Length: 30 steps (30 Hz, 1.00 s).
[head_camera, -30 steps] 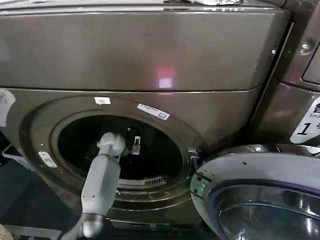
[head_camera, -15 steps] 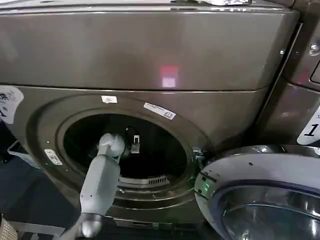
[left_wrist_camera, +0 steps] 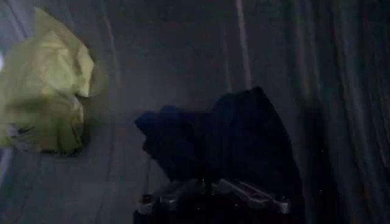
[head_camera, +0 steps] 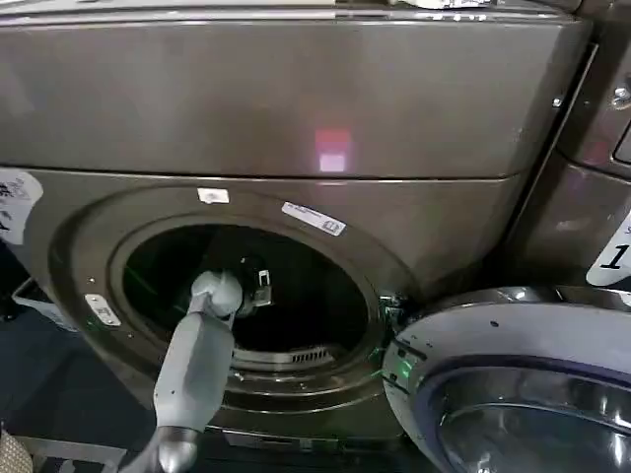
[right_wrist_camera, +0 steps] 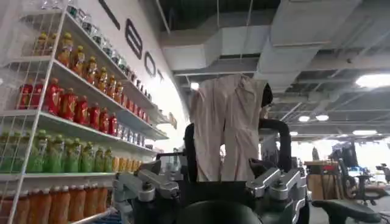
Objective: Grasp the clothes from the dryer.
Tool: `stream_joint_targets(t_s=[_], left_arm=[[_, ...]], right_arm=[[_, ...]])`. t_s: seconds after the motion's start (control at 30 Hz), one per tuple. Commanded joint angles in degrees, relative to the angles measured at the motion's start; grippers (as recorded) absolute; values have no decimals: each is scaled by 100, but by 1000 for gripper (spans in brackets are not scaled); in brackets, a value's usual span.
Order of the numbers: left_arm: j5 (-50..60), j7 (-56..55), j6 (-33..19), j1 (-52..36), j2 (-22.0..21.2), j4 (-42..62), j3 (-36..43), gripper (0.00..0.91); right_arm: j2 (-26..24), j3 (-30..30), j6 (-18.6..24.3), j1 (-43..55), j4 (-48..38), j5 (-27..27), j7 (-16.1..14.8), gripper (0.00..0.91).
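The dryer (head_camera: 296, 197) stands with its door (head_camera: 513, 384) swung fully open to the robot's right, so the round mouth (head_camera: 246, 296) is unobstructed and that part of the job looks done. The left arm (head_camera: 197, 365) reaches through the lower left of the opening, with the left pincer (head_camera: 258, 286) already past the rim and inside the dark drum. What remains, by the look of it, is the withdrawal.

In the left wrist view the steel drum wall (left_wrist_camera: 256, 55) curves round on all sides, and one of the clothes (left_wrist_camera: 46, 85), a crumpled yellow-green piece, lies against that wall well off to one side of the pincer's line, not between its fingers. The left pincer (left_wrist_camera: 213, 198) shows as a dark shape with its fingers pressed close together on a dark blue cloth. It would probably have to stay closed and draw that cloth out.

Room is fair: the mouth is far wider than the arm, with free space above and to the right of it, though the forearm passes close over the lower lip of the rim (head_camera: 266, 379), the edge most likely to be brushed on the way out.

The right pincer (right_wrist_camera: 210, 189) is held up away from the machine, open and empty, with a pale beige cloth (right_wrist_camera: 228, 122) hanging beyond it
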Motion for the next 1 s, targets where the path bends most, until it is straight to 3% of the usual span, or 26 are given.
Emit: stream_joint_targets(t_s=[0.03, 0.13, 0.37, 0.67, 0.77, 1.0], left_arm=[[-1119, -2576, 739, 212, -103, -882, -183, 0], [-1328, -3386, 1010, 349, -170, -1182, -155, 0], [-2252, -4805, 1882, 584, -343, -1887, -103, 0], [-3862, -6789, 2046, 1186, -477, -2808, 98, 0], [-4077, -7013, 1880, 1341, -528, -2778, 109, 0], [-4781, -7280, 2104, 1297, -510, -2772, 103, 0]], right_arm=[[29, -23, -409, 40, 272, 5, 59, 907], [44, -137, 193, 32, 176, -47, -76, 907], [80, -157, 171, 21, 161, -54, -71, 907], [95, -276, 249, 47, 213, -72, -87, 907], [97, -323, 265, 73, 237, -79, -85, 907], [84, -326, 296, 73, 260, -75, -81, 907]])
